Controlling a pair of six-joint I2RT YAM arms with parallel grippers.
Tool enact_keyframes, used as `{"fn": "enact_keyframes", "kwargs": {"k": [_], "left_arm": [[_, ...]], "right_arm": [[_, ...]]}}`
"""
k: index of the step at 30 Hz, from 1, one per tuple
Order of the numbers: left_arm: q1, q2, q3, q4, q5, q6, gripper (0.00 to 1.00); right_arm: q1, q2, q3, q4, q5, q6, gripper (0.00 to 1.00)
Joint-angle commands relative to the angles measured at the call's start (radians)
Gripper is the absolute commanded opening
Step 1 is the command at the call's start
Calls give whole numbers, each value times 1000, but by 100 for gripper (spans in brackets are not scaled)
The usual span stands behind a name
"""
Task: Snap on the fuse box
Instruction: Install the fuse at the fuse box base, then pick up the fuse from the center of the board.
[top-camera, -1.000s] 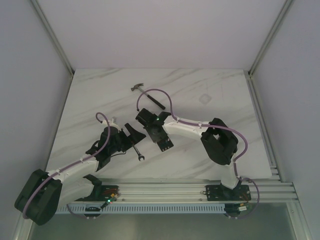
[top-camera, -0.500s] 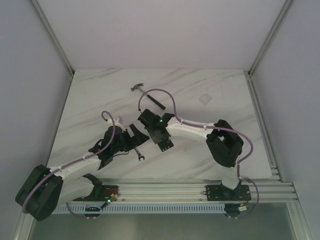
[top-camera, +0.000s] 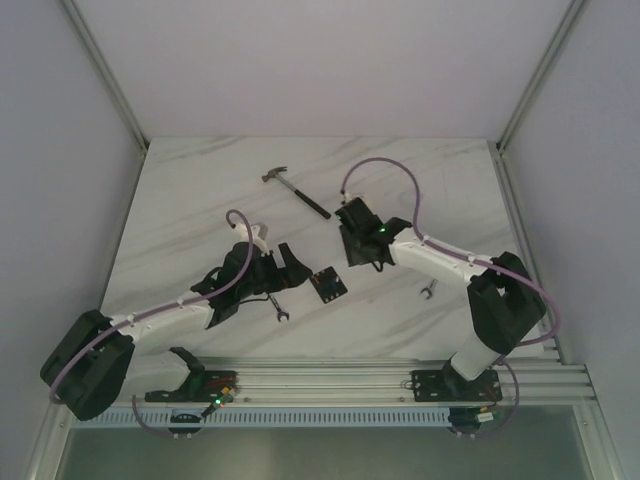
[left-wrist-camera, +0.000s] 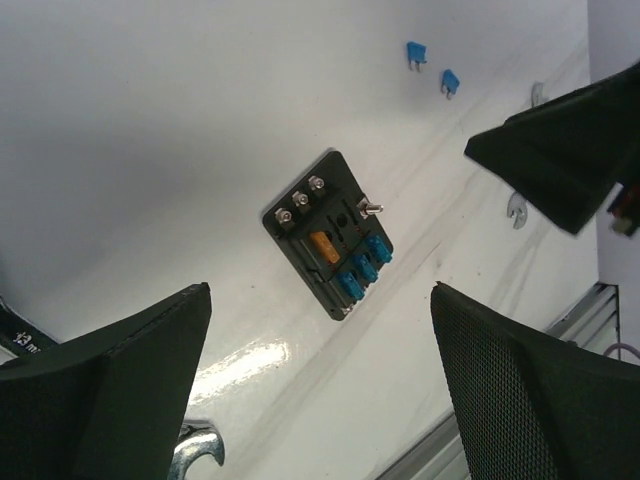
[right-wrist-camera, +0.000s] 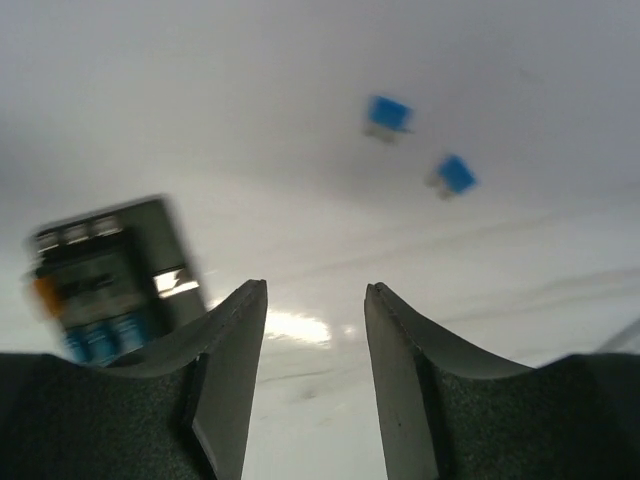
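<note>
Fuse box (left-wrist-camera: 330, 235) lies flat on table (left-wrist-camera: 150, 120), centre of left wrist frame, untouched. Left gripper (left-wrist-camera: 320, 300) wide open, empty; right gripper (right-wrist-camera: 312, 300) narrowly parted, empty. Best: square left fingers (left-wrist-camera: 120, 390) to box edges, descend straight, avoid seated fuses (left-wrist-camera: 355, 280).

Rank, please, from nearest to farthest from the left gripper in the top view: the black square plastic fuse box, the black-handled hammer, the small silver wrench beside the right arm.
From the left gripper:
1. fuse box, just right.
2. hammer, farther back.
3. small wrench, far right.
</note>
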Motion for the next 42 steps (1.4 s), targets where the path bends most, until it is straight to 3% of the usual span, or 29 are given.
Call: {"fn": "enact_keyframes", "kwargs": {"k": [1, 12, 22, 42], "left_arm": [[-4, 27, 26, -3, -30, 44, 100], [-4, 103, 59, -27, -38, 29, 100], [-3, 150, 89, -50, -38, 23, 100], [-3, 161, 102, -66, -21, 18, 100]], "right_arm": [[-103, -26, -85, 84, 66, 10, 52], [-183, 89, -91, 266, 44, -3, 55], [-183, 236, 35, 218, 131, 90, 51], [-207, 314, 65, 167, 10, 113, 36]]}}
